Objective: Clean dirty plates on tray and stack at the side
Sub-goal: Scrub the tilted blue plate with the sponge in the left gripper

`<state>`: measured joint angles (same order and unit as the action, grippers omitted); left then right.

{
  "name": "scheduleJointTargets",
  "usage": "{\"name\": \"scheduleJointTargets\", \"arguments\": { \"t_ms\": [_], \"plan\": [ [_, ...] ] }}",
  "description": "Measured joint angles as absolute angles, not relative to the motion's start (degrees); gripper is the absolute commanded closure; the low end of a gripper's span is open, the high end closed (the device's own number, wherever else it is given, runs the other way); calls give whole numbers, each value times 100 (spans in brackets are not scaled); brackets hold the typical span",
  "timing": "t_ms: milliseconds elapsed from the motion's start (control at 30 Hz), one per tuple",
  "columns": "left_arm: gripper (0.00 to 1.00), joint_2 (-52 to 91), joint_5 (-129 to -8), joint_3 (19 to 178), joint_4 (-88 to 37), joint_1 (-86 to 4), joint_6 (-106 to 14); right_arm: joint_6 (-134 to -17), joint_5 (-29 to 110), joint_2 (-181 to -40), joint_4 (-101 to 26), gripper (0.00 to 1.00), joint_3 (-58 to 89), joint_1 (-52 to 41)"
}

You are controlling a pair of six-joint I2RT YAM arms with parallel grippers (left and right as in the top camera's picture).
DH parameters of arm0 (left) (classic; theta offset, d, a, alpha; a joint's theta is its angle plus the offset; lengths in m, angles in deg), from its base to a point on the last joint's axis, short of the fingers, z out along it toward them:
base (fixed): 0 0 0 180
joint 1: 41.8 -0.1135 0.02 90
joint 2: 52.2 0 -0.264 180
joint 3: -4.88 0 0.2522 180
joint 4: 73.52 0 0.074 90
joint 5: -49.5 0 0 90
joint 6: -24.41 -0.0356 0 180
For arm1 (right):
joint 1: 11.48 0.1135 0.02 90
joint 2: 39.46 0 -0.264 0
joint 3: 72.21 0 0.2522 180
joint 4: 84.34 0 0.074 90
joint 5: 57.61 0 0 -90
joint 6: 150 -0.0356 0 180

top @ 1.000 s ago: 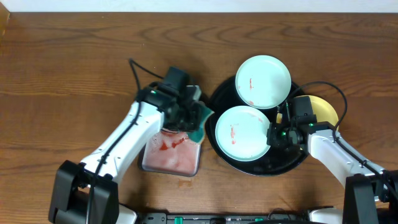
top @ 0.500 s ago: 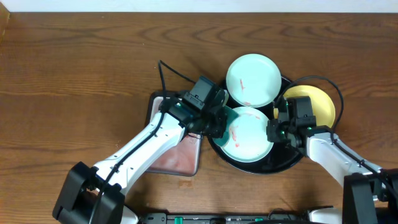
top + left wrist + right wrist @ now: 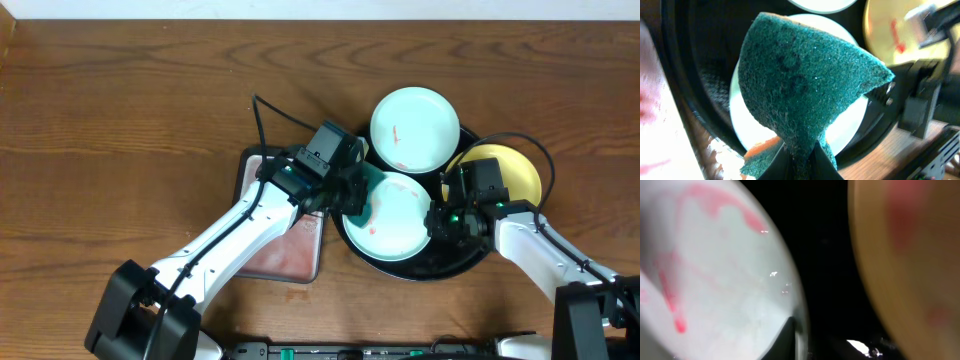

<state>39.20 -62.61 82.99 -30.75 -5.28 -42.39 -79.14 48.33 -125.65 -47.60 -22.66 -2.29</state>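
The near plate (image 3: 405, 215), a small round pale mint-white dish carrying thin red sauce streaks, lies flat in the front half of the large round glossy black tray (image 3: 400, 274). The second mint-white round plate (image 3: 415, 128), also streaked red, sits at the tray's far rim and overhangs it. The yellow round plate (image 3: 515, 172) sits at the tray's right edge, partly hidden by the right arm. No plate is stacked on the brown wood-grain bench (image 3: 120, 120) yet; from where I stand, the work is at its first wipe.

The left fingers (image 3: 802, 162) are clamped tight on the teal scouring sponge (image 3: 805, 85), which hangs folded over the left part of the near plate. Contact between sponge and plate cannot be confirmed. The right fingers (image 3: 437, 220) are drawn narrow at the near plate's right rim. The right wrist view shows one tip against the rim edge, so I read this as a pinch steadying the plate.

The rectangular silver metal pan (image 3: 285, 255), holding pinkish liquid, stands just beside the tray on its left.

Possible faults from here:
- Rim slip. Cause: sideways scrubbing force against a thin pinch. The plate would skate on the glossy tray into the yellow round plate.
- Smearing instead of cleaning. Cause: the folded sponge presents little face.
- Far plate tipped off the rim. Cause: the left wrist works just beside it.
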Motion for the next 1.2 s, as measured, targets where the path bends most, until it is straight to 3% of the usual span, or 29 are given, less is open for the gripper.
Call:
{"name": "scheduleJointTargets", "arguments": {
  "t_ms": [633, 867, 1033, 1200],
  "plan": [
    [93, 5563, -6285, 8323, -3778, 169, -3745, -7711, 4555, -12467, -5249, 99, -2439, -223],
    [93, 5823, -6359, 8612, -3470, 175, -3409, -7643, 4529, -12467, -5263, 99, -2439, -223],
    [93, 5839, -5450, 8990, -2395, 169, -3319, -7621, 4529, -12467, -5263, 99, -2439, -223],
    [93, 5845, -4576, 9132, -2179, 173, -3258, -7549, 4577, -12467, -5252, 99, -2439, -207]
  ]
}}
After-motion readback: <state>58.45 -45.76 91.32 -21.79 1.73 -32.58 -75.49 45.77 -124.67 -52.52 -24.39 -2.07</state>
